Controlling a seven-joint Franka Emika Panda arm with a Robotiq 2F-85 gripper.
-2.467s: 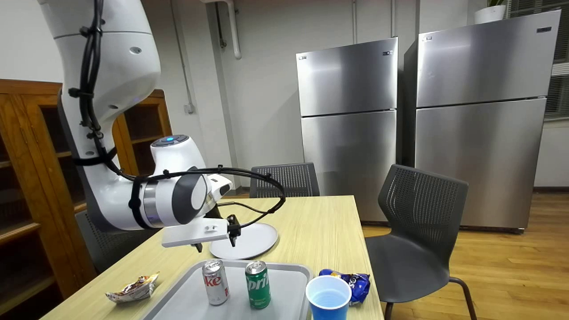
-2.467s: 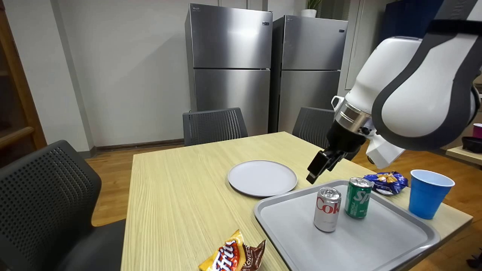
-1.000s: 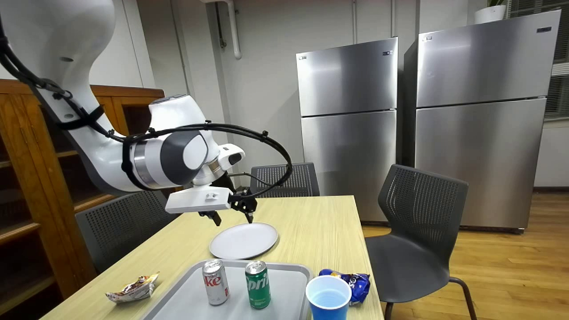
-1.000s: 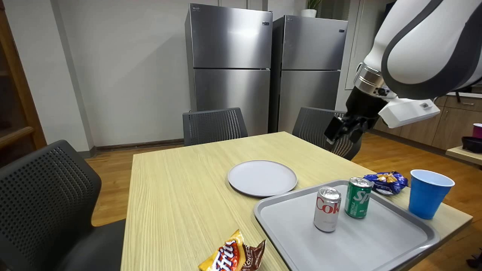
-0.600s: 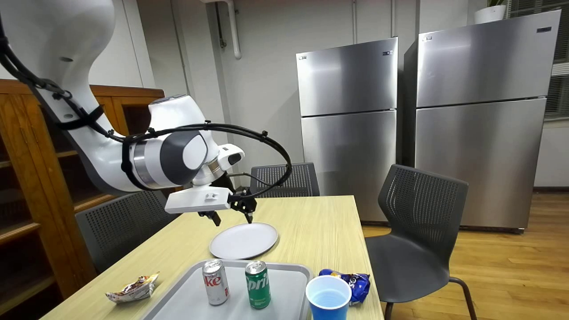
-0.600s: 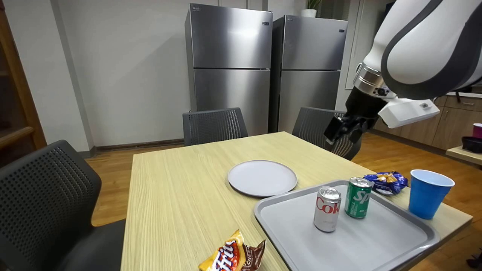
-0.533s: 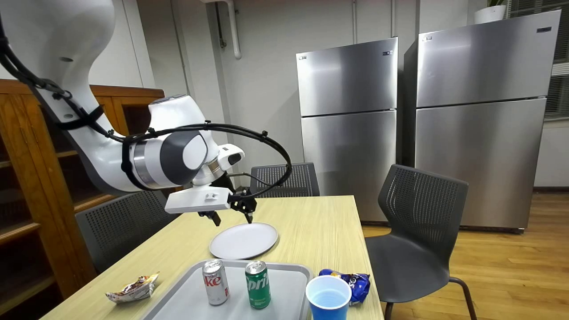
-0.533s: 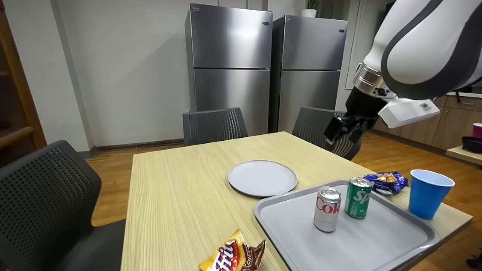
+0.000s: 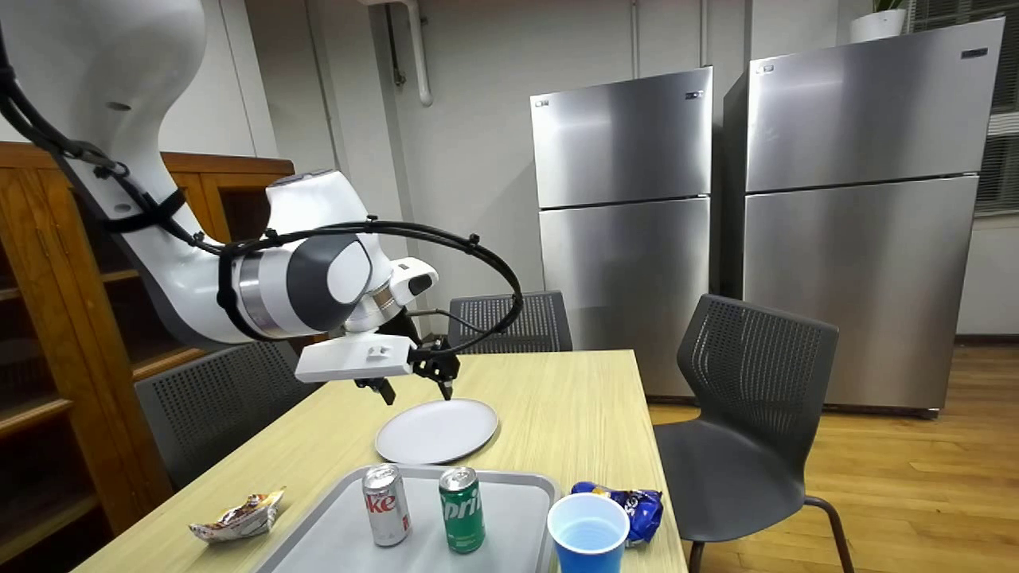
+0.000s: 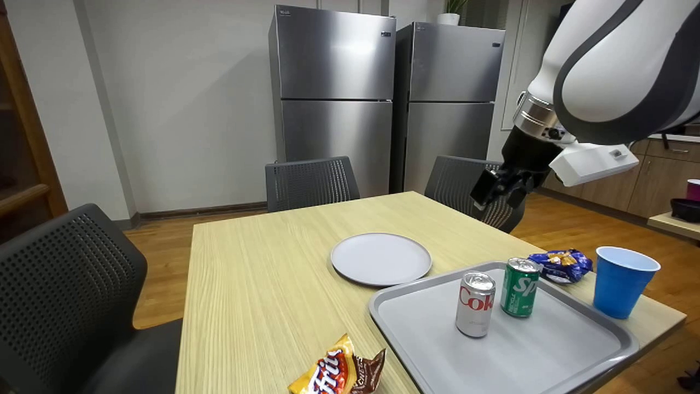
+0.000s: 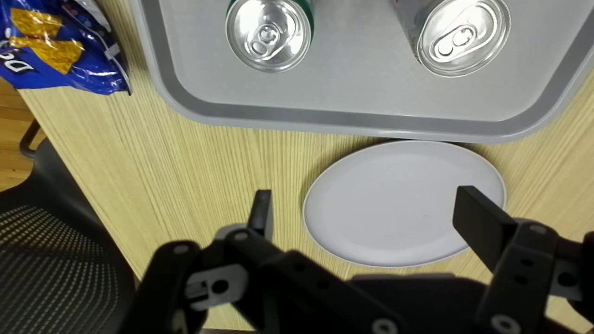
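My gripper (image 11: 364,204) stands open in the wrist view, its black fingers wide apart with nothing held. It hangs above the table, nearest to a round grey plate (image 11: 399,204). Both exterior views show it well off the surface, touching nothing. The plate (image 10: 381,259) lies flat against a grey tray (image 10: 547,350). On that tray two cans stand upright: a silver Diet Coke can (image 10: 475,305) and a green Sprite can (image 10: 520,287). From the wrist, the lids of the Sprite can (image 11: 269,37) and the Coke can (image 11: 459,37) show near the top edge.
A blue cup (image 9: 589,535) and a blue chip bag (image 9: 645,513) sit beside the tray near a table edge. A Fritos bag (image 10: 339,369) lies on the tray's opposite side. Dark chairs (image 9: 748,414) surround the table; two steel refrigerators (image 9: 625,239) stand behind.
Compared with the oldest frames, the arm has risen and the gripper has moved up and away from the cans. Over the last second nothing visibly moves. Cans, tray and plate are unchanged.
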